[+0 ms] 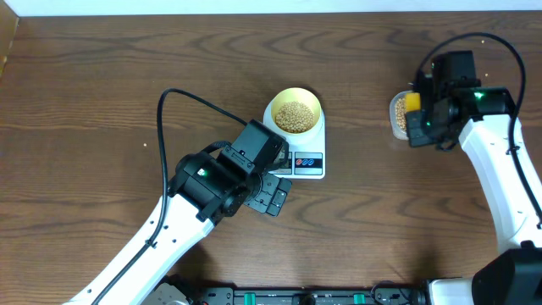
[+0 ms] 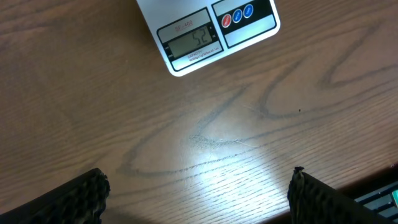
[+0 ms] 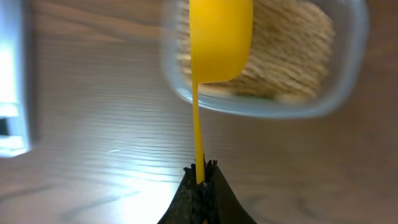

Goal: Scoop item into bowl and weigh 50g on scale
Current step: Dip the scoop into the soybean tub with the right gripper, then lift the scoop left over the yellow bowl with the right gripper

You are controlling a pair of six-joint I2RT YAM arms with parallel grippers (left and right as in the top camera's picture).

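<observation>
Right gripper [image 3: 200, 179] clamps the yellow scoop [image 3: 219, 38] over the clear tub [image 3: 349, 74] at right; left gripper [image 2: 198, 199] hangs wide open, empty, beside the scale [image 1: 310, 165] carrying the bean-filled bowl [image 1: 314, 103].

scale [image 2: 208, 28], display [image 2: 190, 42] reads 52 (label [image 2: 184, 26] illegible)

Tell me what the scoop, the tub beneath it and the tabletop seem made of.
Scoop: probably plastic, opaque yellow, smooth, thin moulded handle. Tub: clear plastic by the look; beans show through its wall. Tabletop: wood or wood-look laminate, brown grain, slight sheen under the light.
</observation>
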